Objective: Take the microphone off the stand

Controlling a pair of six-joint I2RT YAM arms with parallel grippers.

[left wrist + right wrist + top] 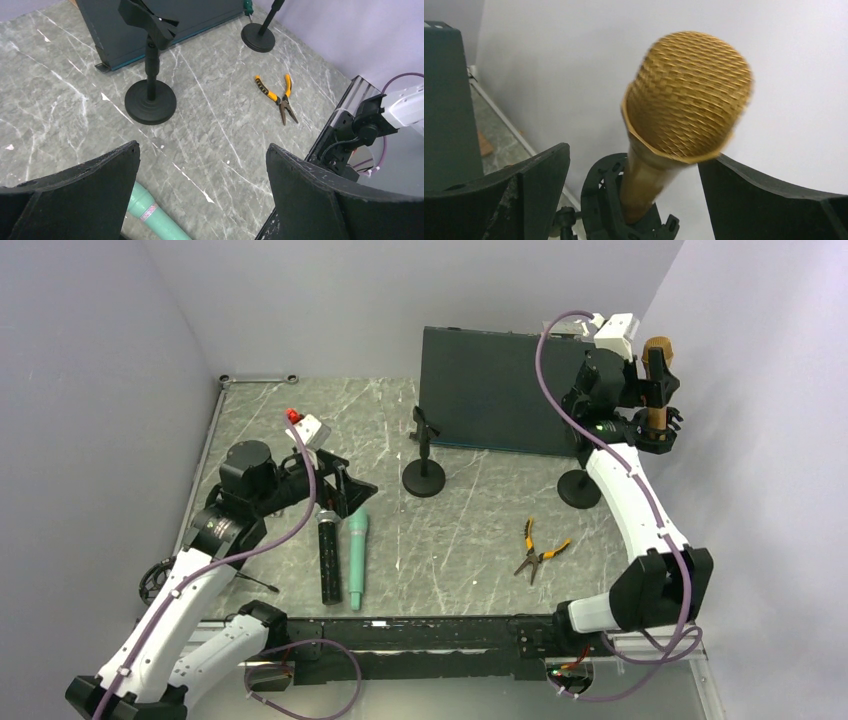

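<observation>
Nearest to me on the left, my left jaws hang spread wide and hold nothing, well above the black microphone (328, 560) and the teal microphone (357, 560), which lie side by side on the surface (470, 540). I judge this arm is parked there to stay out of the other's way. Further right, the yellow-handled pliers (538, 552) lie well apart from both arms and play no part. Beyond them, mid-surface, the empty stand (424, 475) is upright with nothing in its clip. At the far right, by the wall, is the second stand (579, 488), and the gold microphone (674, 110) sits in its black clip (604, 190), head up and leaning a little. My right jaws are raised to that height and spread on either side of the handle below the mesh head, touching neither side as far as I can tell. I take it they are placed there so that closing lands on the handle, not the head. Behind all this the dark panel (490, 390) leans at the far edge.
</observation>
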